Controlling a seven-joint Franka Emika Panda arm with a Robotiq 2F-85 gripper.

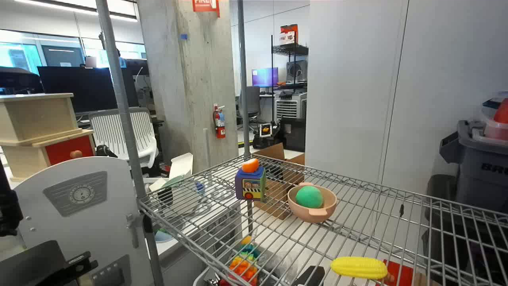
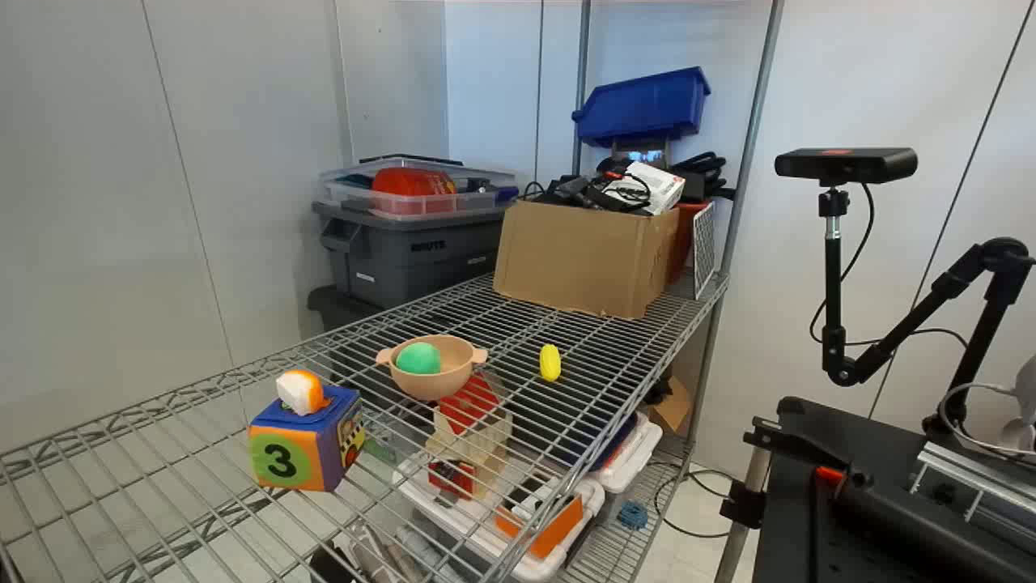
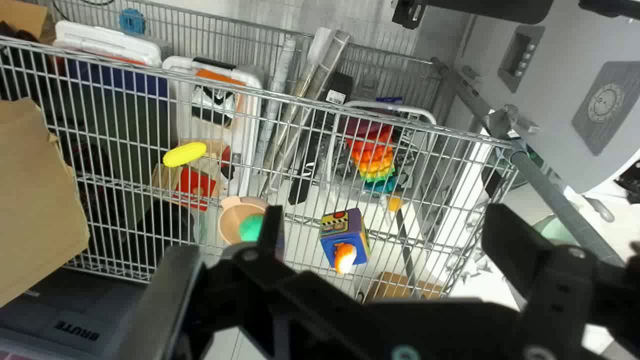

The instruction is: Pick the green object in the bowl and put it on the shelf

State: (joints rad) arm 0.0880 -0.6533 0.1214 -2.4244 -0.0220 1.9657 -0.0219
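The green object is a small ball that sits inside the tan bowl in both exterior views [image 1: 309,197] [image 2: 418,358]. The bowl [image 1: 302,213] [image 2: 441,384] stands on the wire shelf [image 1: 357,180] [image 2: 615,421], whose rods also show in the wrist view [image 3: 300,100]. In the wrist view my gripper [image 3: 385,210] is open, with its fingers wide apart and nothing between them touching. It is above the shelf, pointing down. The bowl [image 3: 230,222] and the green object [image 3: 249,227] lie at the left finger's side, partly hidden by that finger. I cannot make out the gripper in the exterior views.
A blue and purple toy cube [image 1: 250,186] [image 2: 303,445] with an orange and white piece on top stands near the bowl. A yellow corn-like item [image 1: 359,267] [image 2: 550,363] lies on the rods. A cardboard box [image 2: 579,255] fills one end. Metal posts [image 1: 123,99] rise at corners.
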